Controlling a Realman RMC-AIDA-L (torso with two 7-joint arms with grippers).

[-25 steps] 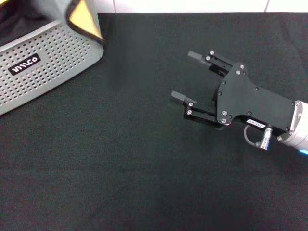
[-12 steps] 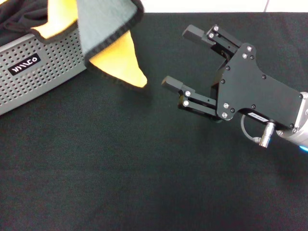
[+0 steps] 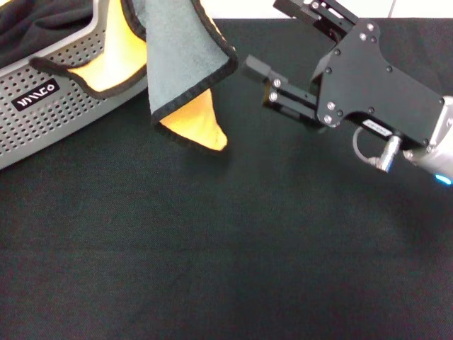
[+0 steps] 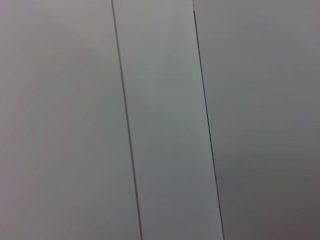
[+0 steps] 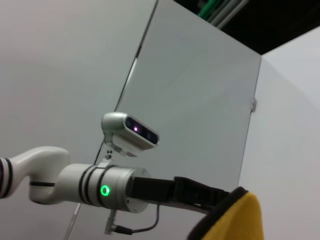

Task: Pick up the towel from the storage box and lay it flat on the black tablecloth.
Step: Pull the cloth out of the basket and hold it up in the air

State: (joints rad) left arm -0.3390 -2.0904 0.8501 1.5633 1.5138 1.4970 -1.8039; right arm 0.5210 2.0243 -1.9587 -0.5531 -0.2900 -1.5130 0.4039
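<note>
The towel (image 3: pixel 177 64), grey-green on one side and orange-yellow on the other with a black border, hangs from above the head view's top edge. Part of it hangs in front of the grey perforated storage box (image 3: pixel 64 113) at the far left. Its lowest corner hangs just above the black tablecloth (image 3: pixel 212 248). My left gripper (image 5: pixel 202 196) shows only in the right wrist view, shut on a towel corner (image 5: pixel 240 220). My right gripper (image 3: pixel 265 35) is open, raised just right of the hanging towel and apart from it.
A plain black cloth (image 3: pixel 35 25) lies inside the storage box. A white wall strip (image 3: pixel 297 8) runs behind the table's far edge. The left wrist view shows only pale wall panels (image 4: pixel 160 120).
The towel has come further out of the box, down and to the right. My right gripper has risen and moved toward the far edge, closer to the towel, still open.
</note>
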